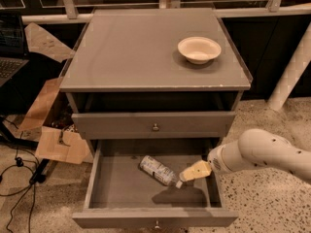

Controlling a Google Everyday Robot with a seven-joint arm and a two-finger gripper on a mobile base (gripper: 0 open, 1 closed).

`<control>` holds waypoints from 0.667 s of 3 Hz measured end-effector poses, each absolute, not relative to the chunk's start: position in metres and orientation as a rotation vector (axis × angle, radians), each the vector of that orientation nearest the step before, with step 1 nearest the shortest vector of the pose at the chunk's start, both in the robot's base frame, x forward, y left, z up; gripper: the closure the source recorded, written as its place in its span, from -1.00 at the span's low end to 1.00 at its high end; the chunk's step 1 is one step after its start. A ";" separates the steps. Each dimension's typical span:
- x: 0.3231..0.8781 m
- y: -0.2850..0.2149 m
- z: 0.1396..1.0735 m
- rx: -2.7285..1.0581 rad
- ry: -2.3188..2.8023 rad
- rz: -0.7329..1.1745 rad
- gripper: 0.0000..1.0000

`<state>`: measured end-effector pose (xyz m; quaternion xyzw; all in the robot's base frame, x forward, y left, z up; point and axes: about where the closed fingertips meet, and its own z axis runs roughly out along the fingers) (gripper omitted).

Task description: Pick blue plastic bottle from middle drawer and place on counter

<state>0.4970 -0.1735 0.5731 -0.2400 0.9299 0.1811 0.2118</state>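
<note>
The blue plastic bottle [156,170] lies on its side in the open middle drawer [116,186], its white cap pointing to the right front. My gripper [193,172], cream-coloured at the end of a white arm, reaches in from the right and sits low in the drawer, its tip right at the bottle's cap end. The grey counter [126,52] is above, with a worn pale front edge.
A cream bowl [199,49] stands on the counter at the back right. A shut drawer front with a knob [155,126] is just above the open drawer. Cardboard pieces [53,144] and cables [19,176] lie on the floor at the left. A white post [291,72] stands at the right.
</note>
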 end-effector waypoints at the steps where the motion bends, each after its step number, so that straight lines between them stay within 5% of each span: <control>1: 0.495 -0.173 0.557 -0.618 2.566 0.585 -1.00; 2: 0.507 -0.166 0.528 -0.582 2.548 0.660 -1.00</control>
